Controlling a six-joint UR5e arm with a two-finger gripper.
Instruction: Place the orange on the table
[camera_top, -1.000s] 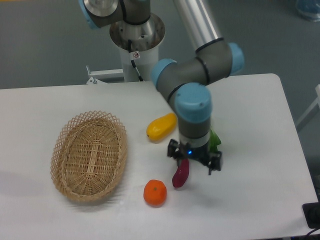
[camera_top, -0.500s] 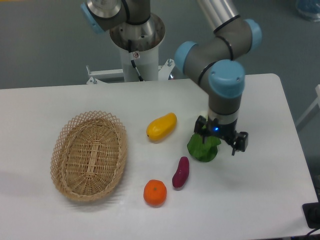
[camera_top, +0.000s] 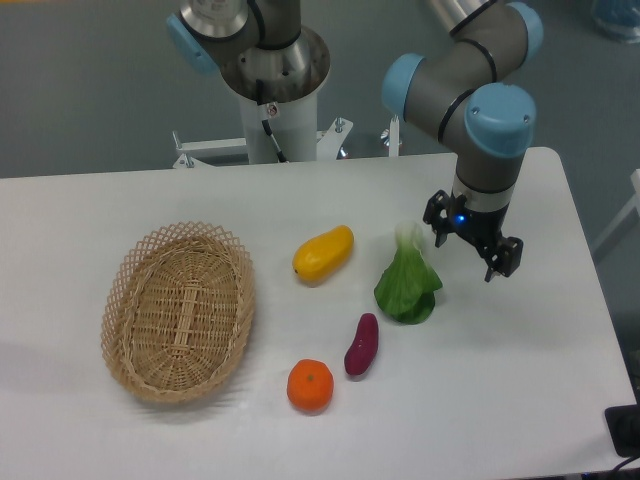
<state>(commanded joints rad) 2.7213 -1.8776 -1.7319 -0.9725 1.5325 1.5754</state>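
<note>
The pincer is hanging over the right part of the white desk with its fingers spread apart, gripping nothing and touching nothing, just right of the leafy green vegetable. The orange is sitting on the desk near the front edge, between the wicker basket and the purple vegetable, well apart from the pincer.

We note a grey floor across the top of the frame, a blue object cut off at upper right, and even, soft lighting throughout.
</note>
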